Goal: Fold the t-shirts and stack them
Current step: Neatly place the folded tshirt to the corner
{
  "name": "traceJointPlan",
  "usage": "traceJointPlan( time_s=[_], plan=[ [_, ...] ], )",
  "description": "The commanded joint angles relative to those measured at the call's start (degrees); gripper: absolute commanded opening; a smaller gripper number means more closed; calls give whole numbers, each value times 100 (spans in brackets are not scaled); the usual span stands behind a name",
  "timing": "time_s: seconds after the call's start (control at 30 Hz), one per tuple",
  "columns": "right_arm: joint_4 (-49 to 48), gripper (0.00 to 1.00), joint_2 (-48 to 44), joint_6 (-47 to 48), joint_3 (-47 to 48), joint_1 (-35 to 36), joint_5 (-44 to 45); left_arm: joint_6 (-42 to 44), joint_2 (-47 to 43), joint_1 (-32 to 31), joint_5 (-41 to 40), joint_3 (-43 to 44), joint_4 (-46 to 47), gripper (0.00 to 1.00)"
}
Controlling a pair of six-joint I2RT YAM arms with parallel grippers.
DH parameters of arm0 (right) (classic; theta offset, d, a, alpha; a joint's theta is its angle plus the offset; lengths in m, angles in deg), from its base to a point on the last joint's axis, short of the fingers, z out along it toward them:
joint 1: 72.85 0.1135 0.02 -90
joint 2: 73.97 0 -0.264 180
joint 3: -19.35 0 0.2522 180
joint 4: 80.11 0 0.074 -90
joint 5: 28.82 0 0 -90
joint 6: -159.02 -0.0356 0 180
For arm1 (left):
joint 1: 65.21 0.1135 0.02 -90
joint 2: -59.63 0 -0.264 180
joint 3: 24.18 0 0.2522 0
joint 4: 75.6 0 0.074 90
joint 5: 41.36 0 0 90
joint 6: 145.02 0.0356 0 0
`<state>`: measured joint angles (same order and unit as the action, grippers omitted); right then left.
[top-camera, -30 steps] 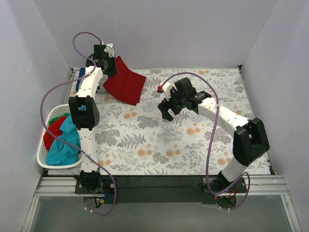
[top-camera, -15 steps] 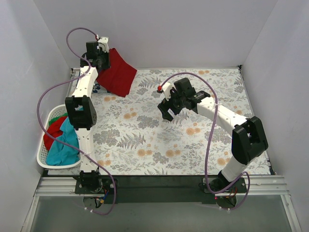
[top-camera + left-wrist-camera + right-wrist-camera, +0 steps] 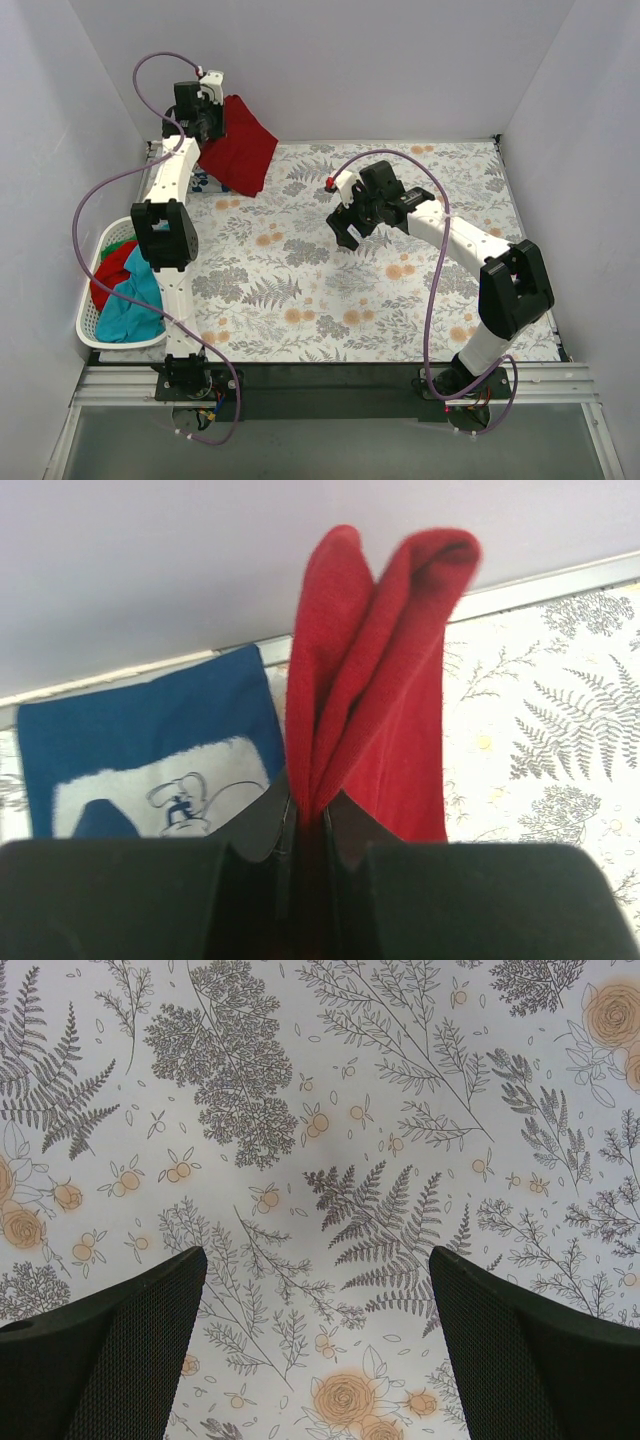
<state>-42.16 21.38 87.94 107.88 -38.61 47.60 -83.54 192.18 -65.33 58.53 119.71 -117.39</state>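
Note:
My left gripper is shut on the folded dark red t-shirt and holds it in the air at the far left corner; in the left wrist view the red cloth is pinched between the jaws. A navy blue t-shirt with white print lies folded on the table below it, partly hidden in the top view. My right gripper is open and empty above the middle of the floral cloth.
A white laundry basket stands at the left edge with red, teal and green shirts in it. The walls stand close behind the left gripper.
My left gripper has carried the red t-shirt left and back, toward the far left corner above the navy shirt. The right arm has hardly moved.

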Motion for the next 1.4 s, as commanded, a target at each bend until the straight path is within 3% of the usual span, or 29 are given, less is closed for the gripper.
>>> traceJointPlan(
  time_s=[0.0,1.37],
  plan=[
    [60,98,45,68,285,-5,5,179,-862,188,13,-66,360,0],
    [121,98,177,103,390,74,31,-734,-1689,205,918,-409,-624,0]
  ],
)
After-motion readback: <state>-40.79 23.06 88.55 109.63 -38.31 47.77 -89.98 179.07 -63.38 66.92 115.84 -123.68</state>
